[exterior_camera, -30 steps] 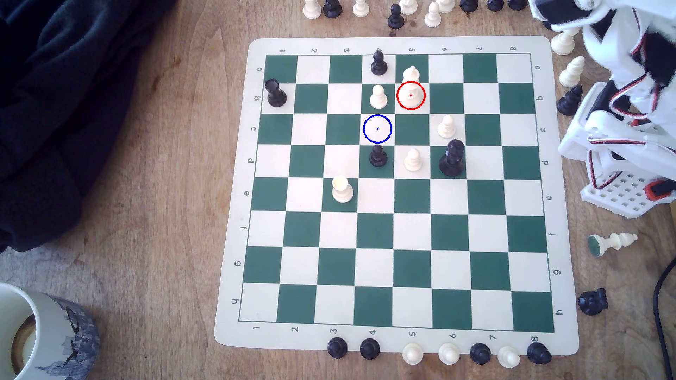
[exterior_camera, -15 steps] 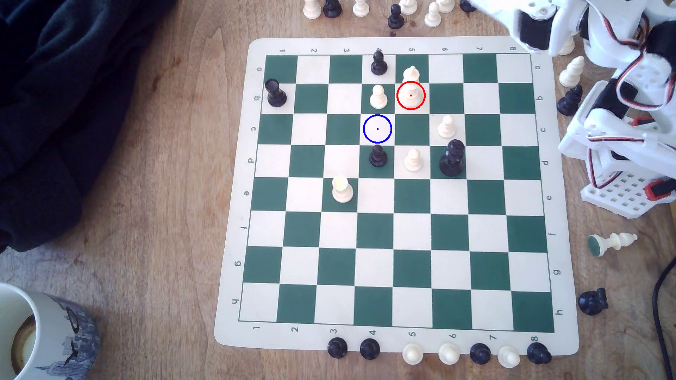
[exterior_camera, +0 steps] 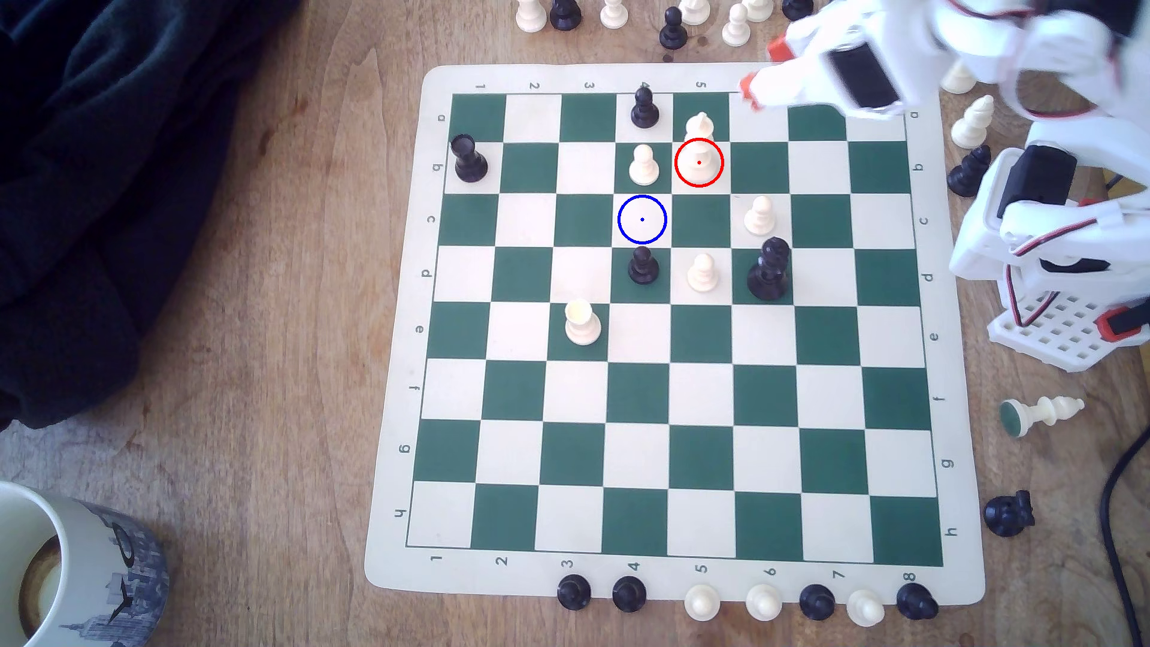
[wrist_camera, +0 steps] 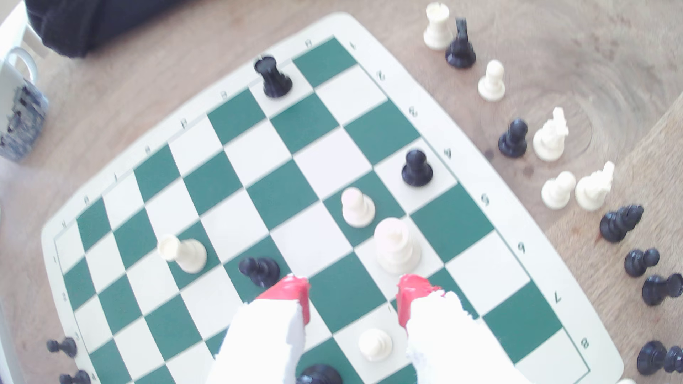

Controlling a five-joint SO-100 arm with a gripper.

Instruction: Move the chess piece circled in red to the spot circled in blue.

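Observation:
The chess piece circled in red (exterior_camera: 699, 149) is a tall cream piece standing upright on a cream square in row b, column 5; in the wrist view the same piece (wrist_camera: 396, 245) stands just beyond my fingertips. The spot circled in blue (exterior_camera: 642, 219) is a bare cream square one row nearer and one column toward the exterior view's left. My gripper (exterior_camera: 762, 71) hovers over the board's far edge near column 6, up and to the exterior view's right of the piece. It is open, with nothing between its red-tipped fingers (wrist_camera: 292, 295).
A cream pawn (exterior_camera: 643, 165) stands right beside the circled piece and a black pawn (exterior_camera: 643, 266) just below the blue spot. More pieces stand on the green-and-cream board (exterior_camera: 398, 373), and others lie around it. A mug (exterior_camera: 74, 560) and dark cloth (exterior_camera: 93, 186) are at the left.
My arm has swung from the exterior view's right edge leftward over the board's far right corner, bringing the open gripper into view. No chess piece has moved.

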